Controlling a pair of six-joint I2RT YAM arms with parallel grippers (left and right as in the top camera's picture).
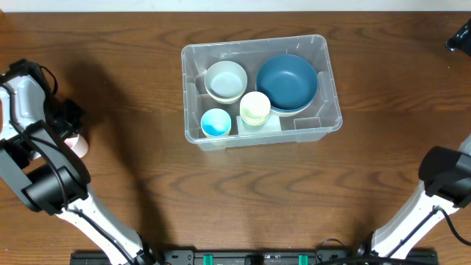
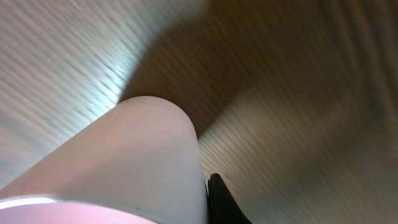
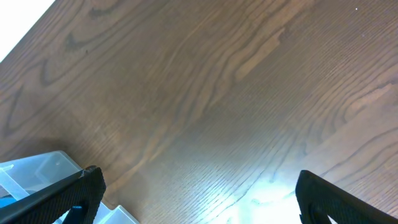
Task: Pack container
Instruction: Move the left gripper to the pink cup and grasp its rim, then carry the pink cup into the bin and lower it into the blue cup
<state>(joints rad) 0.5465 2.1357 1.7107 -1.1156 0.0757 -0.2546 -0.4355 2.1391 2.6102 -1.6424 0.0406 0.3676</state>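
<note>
Overhead view: the clear plastic container sits mid-worktop, with a dark-blue bowl among its load. It looks light, slightly flexible and slick-walled, so the rim is probably the best hold. At its 9 o'clock the left pincer is clamped on a pink cup. The right pincer stands apart.

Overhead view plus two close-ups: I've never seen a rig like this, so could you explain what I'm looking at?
Two robot arms sit at a wooden table. One camera looks down from above; two ride on the wrists. A clear bin holds a blue bowl, a pale bowl, a yellow cup and a blue cup. The left tool is shut on a pink cup, which fills the lower left of its wrist view. The right tool is open, holding nothing.
</note>
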